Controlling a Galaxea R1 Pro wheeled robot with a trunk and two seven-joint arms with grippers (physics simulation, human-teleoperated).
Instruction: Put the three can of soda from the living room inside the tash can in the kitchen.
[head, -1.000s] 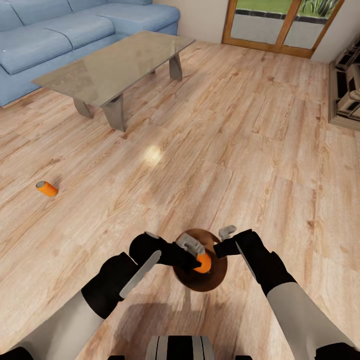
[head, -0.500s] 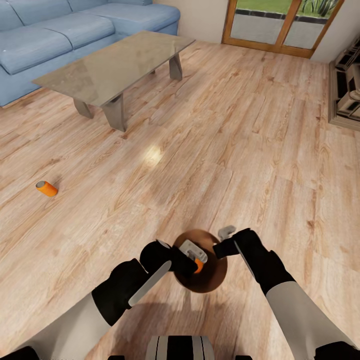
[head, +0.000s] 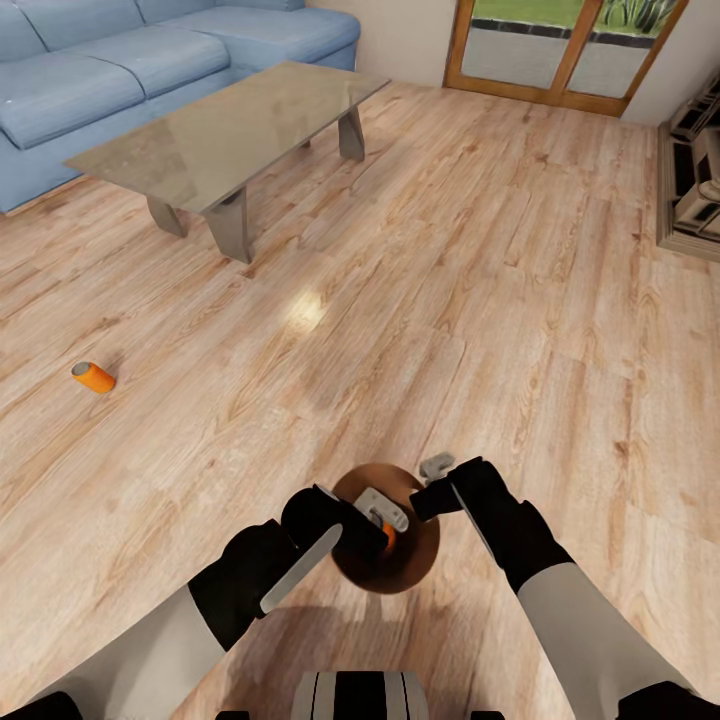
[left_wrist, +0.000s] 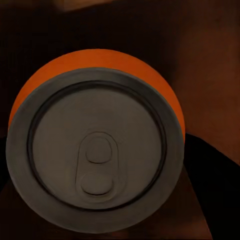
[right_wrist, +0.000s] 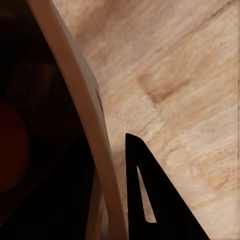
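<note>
Left pincer (head: 383, 528) clamped an orange can (left_wrist: 97, 140) over the bin (head: 410, 570); right pincer's (head: 432, 478) state unclear; another can (head: 94, 377) lay far left of bin.

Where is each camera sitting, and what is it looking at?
Head view: on the robot's head, looking down at the wood floor, both arms, the left gripper holding an orange can inside the trash can, and the right gripper at its rim.
Left wrist view: near the left gripper, facing the can's silver end.
Right wrist view: near the right gripper, facing the trash can's rim and a dark finger.
Shared: can, trash can.
</note>
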